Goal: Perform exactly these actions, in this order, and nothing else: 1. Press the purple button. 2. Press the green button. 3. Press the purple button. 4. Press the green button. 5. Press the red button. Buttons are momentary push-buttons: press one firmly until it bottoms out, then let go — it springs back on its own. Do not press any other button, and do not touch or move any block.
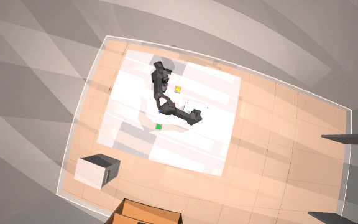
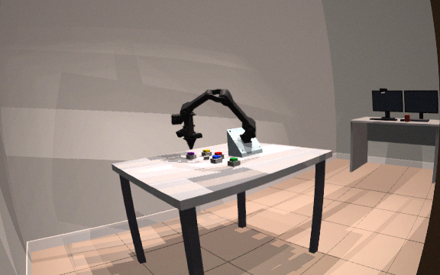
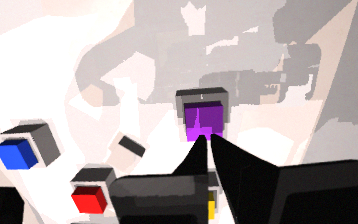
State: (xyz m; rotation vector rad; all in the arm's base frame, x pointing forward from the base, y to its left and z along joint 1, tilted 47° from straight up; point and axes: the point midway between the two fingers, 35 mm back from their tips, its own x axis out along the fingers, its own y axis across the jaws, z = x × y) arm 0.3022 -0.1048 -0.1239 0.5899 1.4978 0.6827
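I am hovering the black parallel-jaw gripper [image 3: 206, 142] (pinched shut, gripping nothing) above the square purple push-button [image 3: 203, 120], with bare white tabletop [image 3: 40, 60] lying beyond.

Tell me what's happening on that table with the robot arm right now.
A single robot arm is working through a row of coloured push-buttons on the table. Its gripper is shut, holding nothing, with the tips pointing down just above the purple button; in the exterior view there is a gap between them, so it is not pressed yet. The green button, red button, blue button and yellow button sit nearby untouched.
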